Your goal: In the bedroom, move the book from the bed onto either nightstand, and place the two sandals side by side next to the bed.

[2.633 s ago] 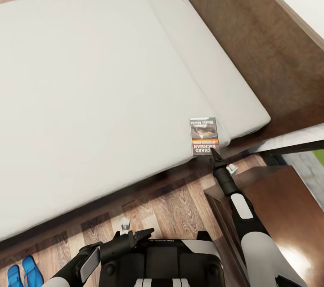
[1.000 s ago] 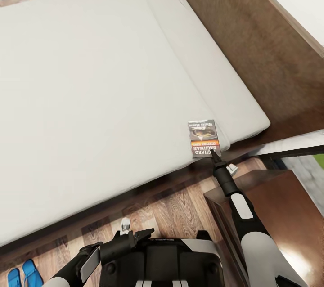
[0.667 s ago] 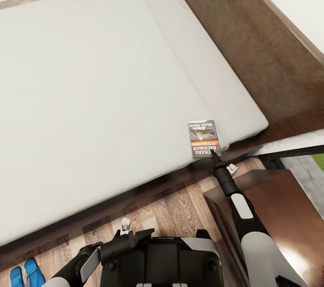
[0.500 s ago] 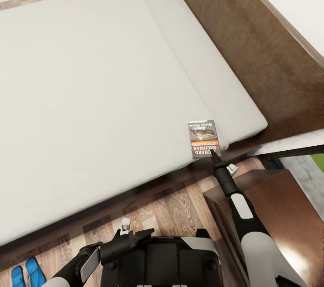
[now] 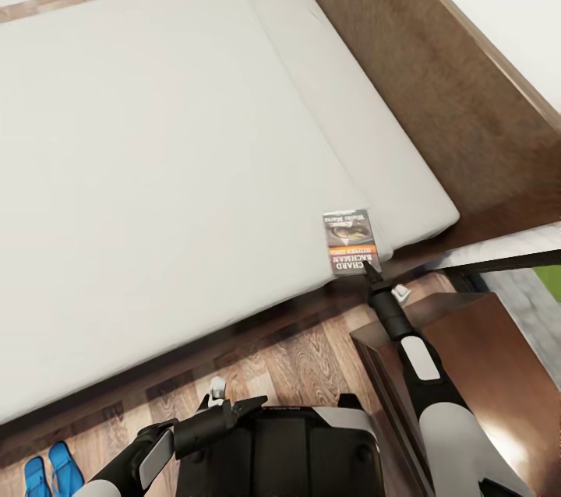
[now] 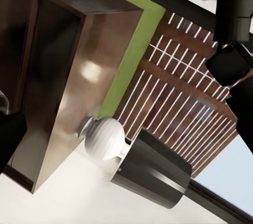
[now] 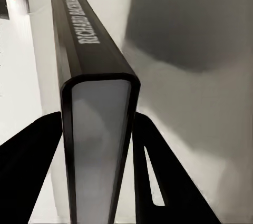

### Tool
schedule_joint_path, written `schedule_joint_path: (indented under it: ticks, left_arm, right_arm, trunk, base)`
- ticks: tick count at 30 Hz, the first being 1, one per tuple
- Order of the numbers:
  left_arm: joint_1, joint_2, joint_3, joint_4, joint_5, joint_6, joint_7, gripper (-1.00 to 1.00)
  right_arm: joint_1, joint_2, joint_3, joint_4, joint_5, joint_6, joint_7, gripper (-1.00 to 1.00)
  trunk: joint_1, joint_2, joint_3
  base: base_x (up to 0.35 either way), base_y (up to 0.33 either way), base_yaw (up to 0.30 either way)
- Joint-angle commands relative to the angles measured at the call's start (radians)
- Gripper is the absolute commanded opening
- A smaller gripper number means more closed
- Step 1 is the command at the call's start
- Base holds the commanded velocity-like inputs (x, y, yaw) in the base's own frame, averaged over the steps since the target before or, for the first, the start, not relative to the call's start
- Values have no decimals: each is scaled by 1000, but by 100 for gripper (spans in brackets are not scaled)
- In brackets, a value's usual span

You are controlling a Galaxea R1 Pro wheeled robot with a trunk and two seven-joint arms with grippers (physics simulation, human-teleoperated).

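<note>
Bed (image 5: 405, 92): large, low, dark brown frame and headboard, plain off-white mattress covering most of the head view; far corner and left side cut off by the picture edge.
Floor (image 5: 312, 357): wood planks between the bed and the robot; partly hidden behind the robot's trunk.
Nightstand (image 5: 483, 357): glossy dark-brown cabinet just beside the bed's near corner, at the robot's right; its right side cut off, its near part hidden behind the right arm. In the left wrist view a dark-brown cabinet (image 6: 79, 76) appears, out of focus at the edges.
Window: a strip of green and a dark frame (image 5: 506, 259) at the head view's right edge; slatted fence (image 6: 174, 108) in the left wrist view.
Right arm (image 5: 436, 403): white and black, reaching forward over the nightstand toward the bed's near corner.
Left arm (image 5: 148, 454): folded low by the trunk; shoulder end cut off.
Book (image 5: 350, 241): thin paperback, held level just above the mattress at its near right corner, lettered end toward the robot, orange band across the cover; seen end-on in the right wrist view (image 7: 97, 129).
Sandals (image 5: 48, 470): bright blue pair, side by side on the floor at the lower left, well apart from the book; partly cut off.
Right gripper (image 5: 372, 271): at the book's near edge; dark fingers (image 7: 153, 182) flank the book on either side, pinching it.
Left gripper (image 5: 234, 406): dark, near the trunk, well apart from the book; spread or closed cannot be told.
</note>
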State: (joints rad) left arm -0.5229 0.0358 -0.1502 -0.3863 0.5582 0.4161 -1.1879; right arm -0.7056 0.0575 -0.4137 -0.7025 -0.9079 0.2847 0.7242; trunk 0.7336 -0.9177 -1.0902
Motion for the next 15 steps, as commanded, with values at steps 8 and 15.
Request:
schedule_joint_path:
  ticks: [8,15]
  left_arm:
    - [0,1,-5,0,9,10,-5,100]
    - [0,2,-4,-1,8,11,-6,100]
  right_arm:
    - [5,-85,-5,-7,0,463,8,-100]
    - [15,-276,-6,-2,1,509,108,-100]
  trunk:
    - [-31,56,25]
    - [-57,105,47]
  base:
    - [0,0,0]
    - [0,0,0]
